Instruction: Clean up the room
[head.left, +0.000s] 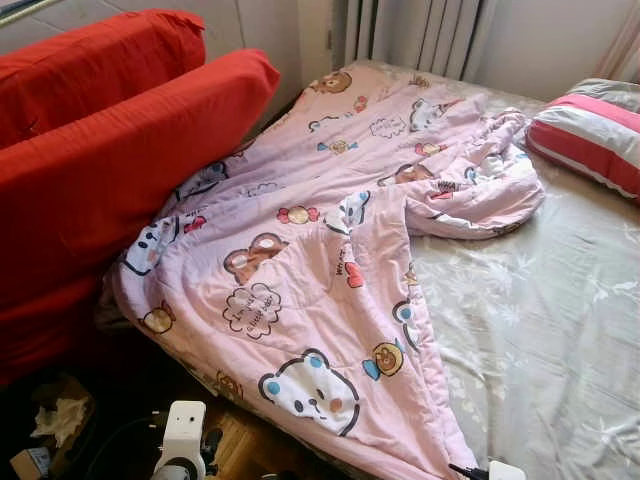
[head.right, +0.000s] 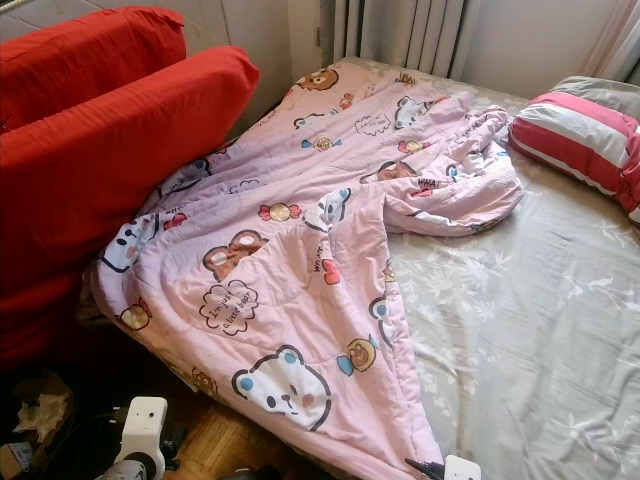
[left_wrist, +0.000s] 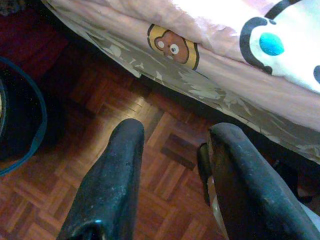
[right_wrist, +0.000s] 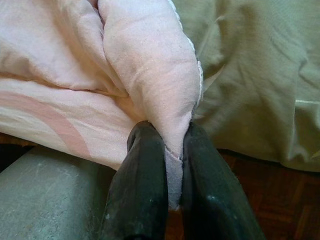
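While the pink cartoon-print quilt (head.left: 320, 260) lies rumpled across the left half of the bed, its near corner hanging over the foot edge, the right gripper (right_wrist: 172, 165) has its two black fingers pressed together on a fold of that corner, the pink cloth pinched between them just where the quilt meets the grey floral bedsheet (head.left: 540, 330). The left gripper (left_wrist: 175, 165) hangs low over the parquet floor (left_wrist: 100, 100) beside the bed edge, its fingers spread apart with nothing between them. Along the robot's left, two red cushions (head.left: 120, 140) lean against the quilt's side, and a red-and-grey striped pillow (head.left: 595, 130) rests at the head of the bed near the curtain (head.left: 420, 35). Farther up, part of the quilt is bunched into a thick folded lump (head.left: 480, 180) toward the pillow. The step in hand looks like bed-making: one corner is secured, ready for spreading or folding the quilt. Next, the free left gripper probably needs to reach the hanging edge nearer the cushions and pinch it, so both corners can be drawn evenly. A pull by one corner alone would likely drag the quilt askew or off the mattress.
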